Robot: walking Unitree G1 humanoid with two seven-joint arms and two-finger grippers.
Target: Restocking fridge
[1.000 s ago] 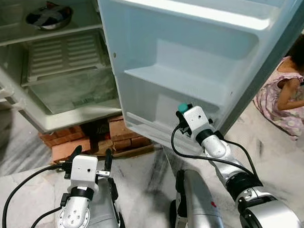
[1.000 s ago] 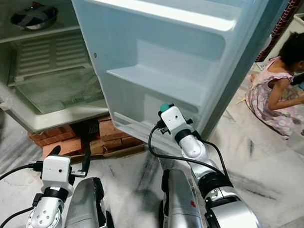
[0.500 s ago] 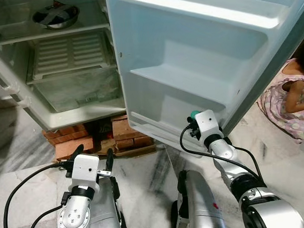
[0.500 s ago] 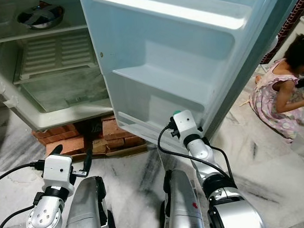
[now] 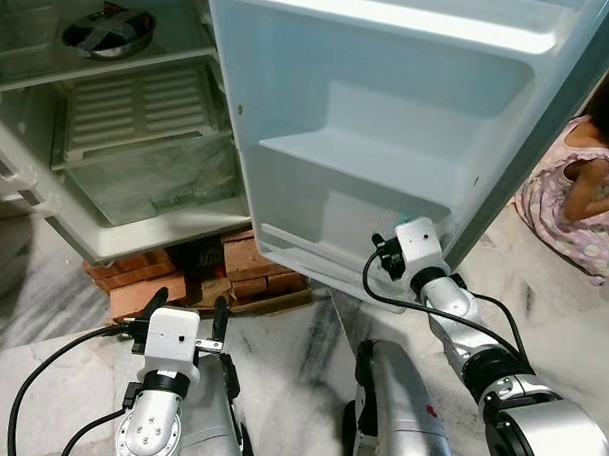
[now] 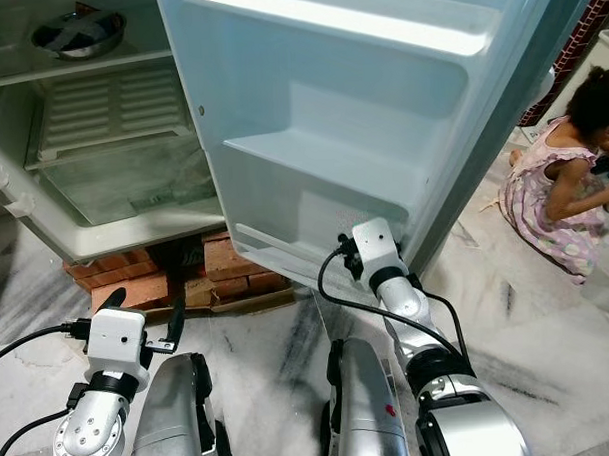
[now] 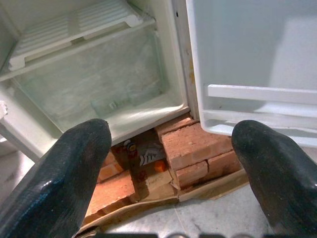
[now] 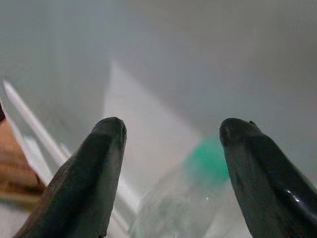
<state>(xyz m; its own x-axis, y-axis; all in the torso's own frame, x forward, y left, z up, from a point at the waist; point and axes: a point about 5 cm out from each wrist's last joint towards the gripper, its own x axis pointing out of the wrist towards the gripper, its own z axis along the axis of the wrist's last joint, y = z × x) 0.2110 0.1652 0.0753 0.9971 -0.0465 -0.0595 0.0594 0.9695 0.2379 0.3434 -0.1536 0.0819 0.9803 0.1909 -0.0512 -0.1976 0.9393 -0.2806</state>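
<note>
1. The bottle point(image 8: 193, 198) is clear with a green cap. In the right wrist view it sits low in the middle, blurry, between the two black fingers, which do not seem to touch it. It looks to be in the bottom shelf of the fridge door point(image 5: 381, 135).
2. The right gripper point(image 8: 171, 148) is open wide and holds nothing now. In the left eye view its white block sits at the lower middle-right, right at the edge of that bottom door shelf point(image 5: 315, 250).
3. A second ago the green cap stuck up above the gripper's white block. Half a second ago it still peeked out beside it. Now the head views no longer show the cap. I think the bottle has just been put down and let go. So this one bottle looks stocked, and the arm may pull back next.
4. The left gripper point(image 7: 168, 163) waits at the lower left of the left eye view. It is open wide and empty, and it has not moved.
5. The fridge point(image 5: 131, 134) is at the upper left, with its shelves nearly bare. A metal bowl point(image 5: 108, 33) sits on the top shelf.
6. Red bricks point(image 5: 236, 265) hold the fridge up off the marble floor point(image 5: 548, 310).
7. A person point(image 5: 584, 198) sits on the floor at the right edge.
</note>
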